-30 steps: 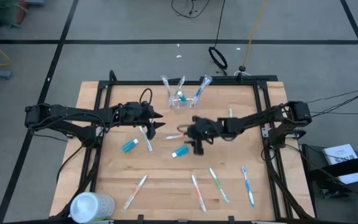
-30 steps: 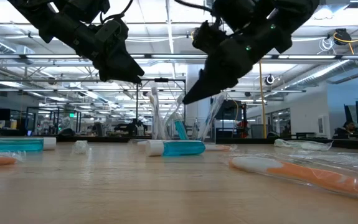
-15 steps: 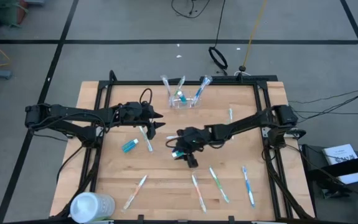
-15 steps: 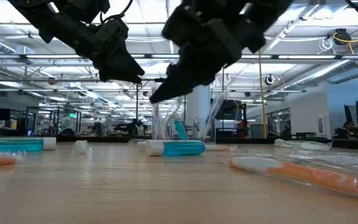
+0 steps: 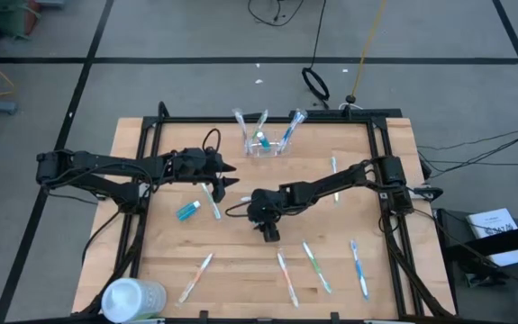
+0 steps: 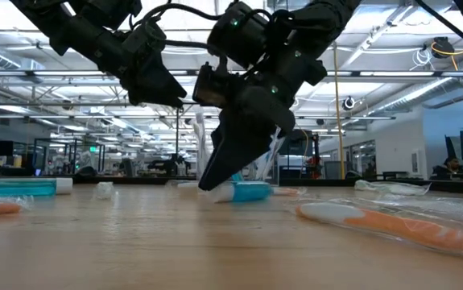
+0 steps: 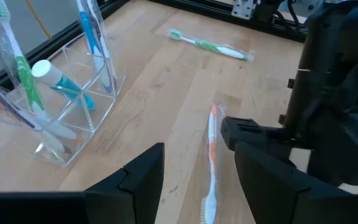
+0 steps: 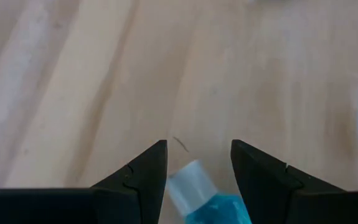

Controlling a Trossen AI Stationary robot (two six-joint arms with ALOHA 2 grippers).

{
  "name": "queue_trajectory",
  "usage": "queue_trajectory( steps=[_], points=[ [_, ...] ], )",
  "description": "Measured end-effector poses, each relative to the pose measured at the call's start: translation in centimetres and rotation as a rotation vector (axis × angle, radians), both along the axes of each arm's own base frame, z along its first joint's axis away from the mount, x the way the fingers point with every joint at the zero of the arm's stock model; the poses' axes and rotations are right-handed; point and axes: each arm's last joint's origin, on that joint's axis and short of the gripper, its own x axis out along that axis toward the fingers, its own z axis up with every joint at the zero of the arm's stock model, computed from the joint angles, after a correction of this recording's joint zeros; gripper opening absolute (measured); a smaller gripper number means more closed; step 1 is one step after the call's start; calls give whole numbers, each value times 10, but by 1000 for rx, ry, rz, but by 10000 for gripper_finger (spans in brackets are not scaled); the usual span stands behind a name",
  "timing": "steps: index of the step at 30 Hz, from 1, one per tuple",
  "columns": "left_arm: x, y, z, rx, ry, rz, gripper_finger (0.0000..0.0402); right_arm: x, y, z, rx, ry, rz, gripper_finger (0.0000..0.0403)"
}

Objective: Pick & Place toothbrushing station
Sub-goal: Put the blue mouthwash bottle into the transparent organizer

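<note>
A clear plastic holder (image 5: 263, 144) stands at the table's far middle with toothbrushes and a toothpaste tube upright in it; it also shows in the left wrist view (image 7: 73, 118). A small blue toothpaste tube with a white cap (image 8: 197, 194) lies flat on the table. My right gripper (image 5: 260, 219) is open and low over it, pointing down, one finger on each side of its cap end (image 6: 243, 191). My left gripper (image 5: 228, 176) is open and empty, hovering above an orange-and-white wrapped toothbrush (image 7: 211, 168) that lies on the table. My right gripper stands astride the tube's cap end (image 8: 188, 177) from above. I cannot tell whether its fingers touch the tube. The tube lies flat on the table.
A second blue tube (image 5: 187, 211) lies left of centre. Several wrapped toothbrushes lie along the near part (image 5: 286, 277), and a green one lies to the right (image 5: 333, 169). A whitish round container (image 5: 132, 299) stands at the near left corner. Black rails (image 5: 380, 153) frame the table.
My right gripper has gone toward the table's left and near edge and come down onto the blue tube, its fingers tipping to point at the table. The tube has shifted a little.
</note>
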Motion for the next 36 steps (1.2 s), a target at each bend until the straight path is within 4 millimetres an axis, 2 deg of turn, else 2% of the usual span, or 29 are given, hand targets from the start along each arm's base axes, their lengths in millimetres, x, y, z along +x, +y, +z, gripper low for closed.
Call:
queue_trajectory(
  steps=[8,13,24,30,36],
  points=[
    [0,-2,0,1,-2,-10,202,-12,1,-7,-125,103,169,169],
    [0,-2,0,6,-1,-12,202,-13,0,-8,-118,128,116,169],
    [0,-2,0,7,0,-13,202,-17,-2,-10,-186,161,220,169],
    [0,-2,0,9,0,-14,202,-19,-2,-7,-189,165,222,168],
    [0,-2,0,9,0,-14,202,-20,-5,-8,-180,178,217,125]
  ],
)
